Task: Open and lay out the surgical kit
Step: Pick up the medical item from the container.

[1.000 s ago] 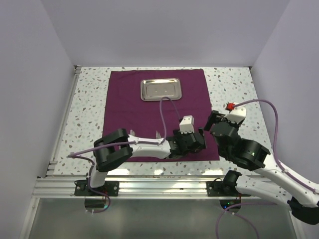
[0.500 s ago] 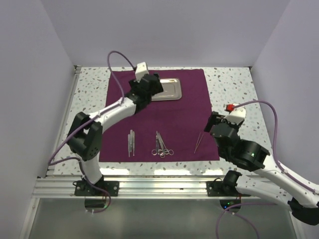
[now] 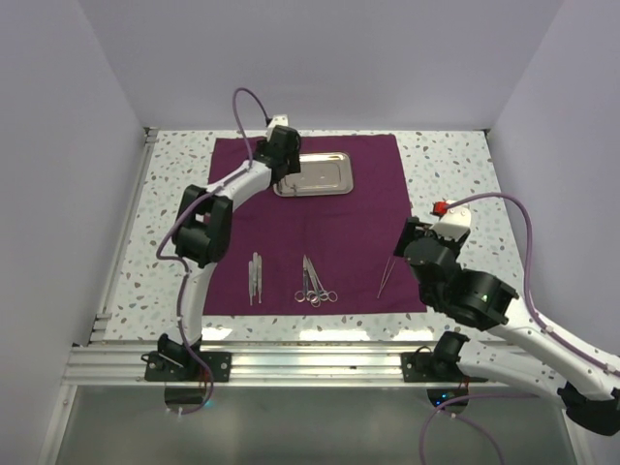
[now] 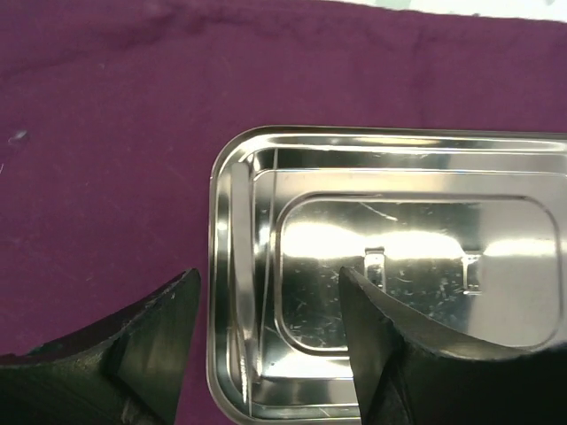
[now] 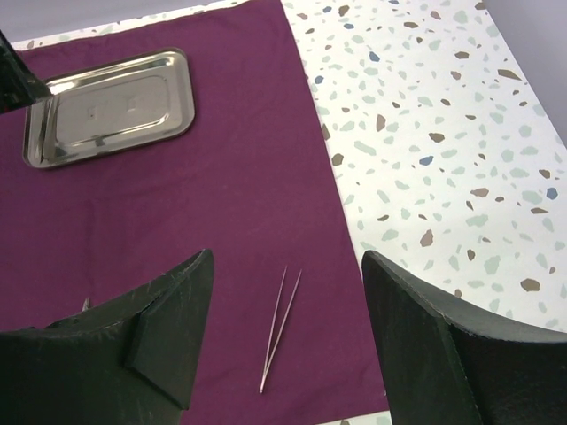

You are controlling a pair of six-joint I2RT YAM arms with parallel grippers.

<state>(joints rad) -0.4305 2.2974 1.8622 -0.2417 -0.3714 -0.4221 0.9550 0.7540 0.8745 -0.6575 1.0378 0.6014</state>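
Tweezers (image 5: pixel 280 329) lie at the near edge of the purple cloth (image 3: pixel 368 194) spread on the bench (image 3: pixel 455 165), below the open, empty right tool (image 5: pixel 285 258), scissors (image 3: pixel 315 283) and probes (image 3: pixel 255 276) rowed alongside for display; farther back the left tool (image 4: pixel 266 288), jaws apart, straddles one end of the steel tray (image 4: pixel 399 266), seemingly to pick up the thin metal instrument lying in it.

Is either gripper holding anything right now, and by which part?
Nothing is held. Left gripper straddles the steel tray's end rim, unclamped; right gripper hangs open near the tweezers.
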